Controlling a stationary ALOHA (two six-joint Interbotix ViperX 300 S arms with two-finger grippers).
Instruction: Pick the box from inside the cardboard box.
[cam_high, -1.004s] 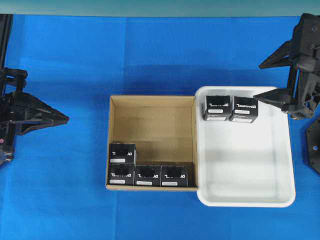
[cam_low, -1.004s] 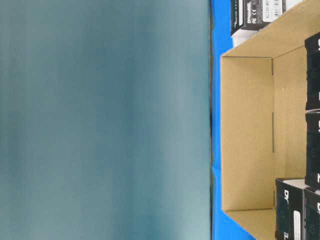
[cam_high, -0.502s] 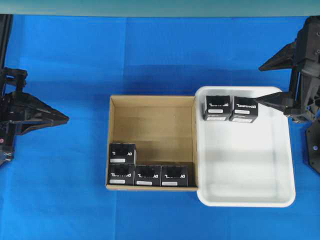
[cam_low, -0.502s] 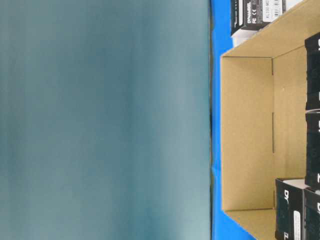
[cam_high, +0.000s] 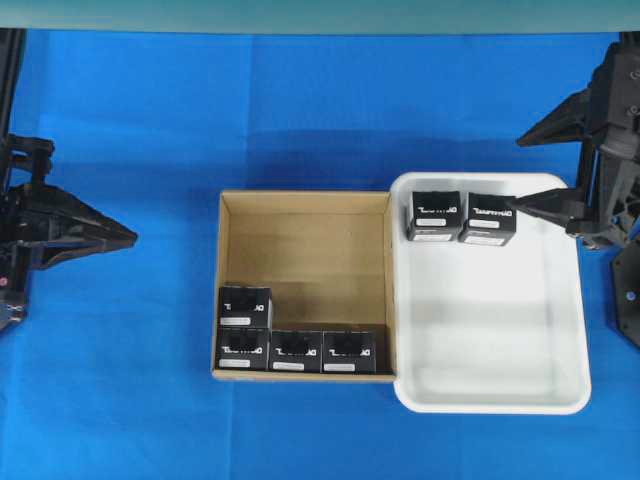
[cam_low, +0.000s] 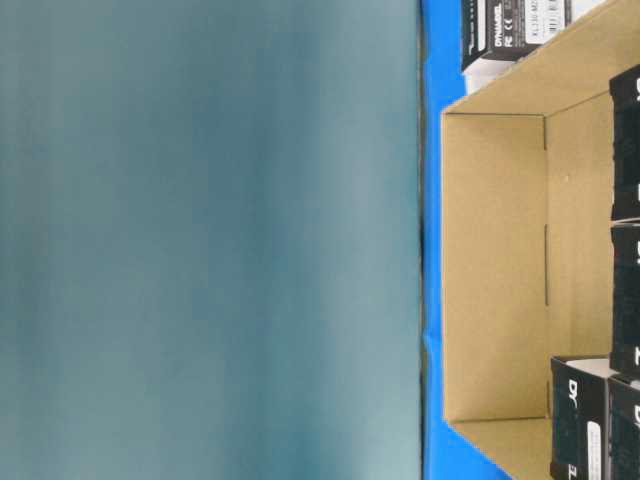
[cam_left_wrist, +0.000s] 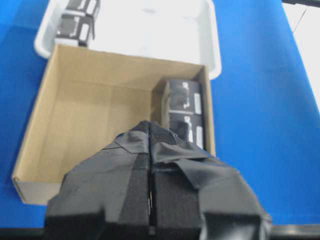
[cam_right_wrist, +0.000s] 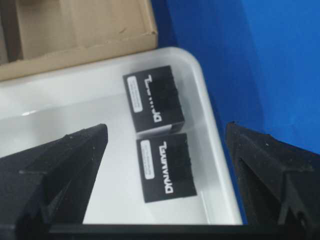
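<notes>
The small black cuboid box with a white label strip (cam_high: 245, 305) sits inside the brown corrugated cardboard carton (cam_high: 303, 241), in its near-left corner with three identical boxes. The left pincer (cam_high: 118, 237), its jaws pressed together and holding nothing, waits at the side, and the box lies ahead of it and slightly right. The right pincer (cam_high: 523, 170) stands wide and empty over the white plastic tray (cam_high: 490, 404), far from that box. I judge the left arm nearer. The box shows no clear long axis.

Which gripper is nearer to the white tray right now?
Right. The right gripper hangs open at the white tray far corner; the left gripper sits shut beyond the cardboard box.
</notes>
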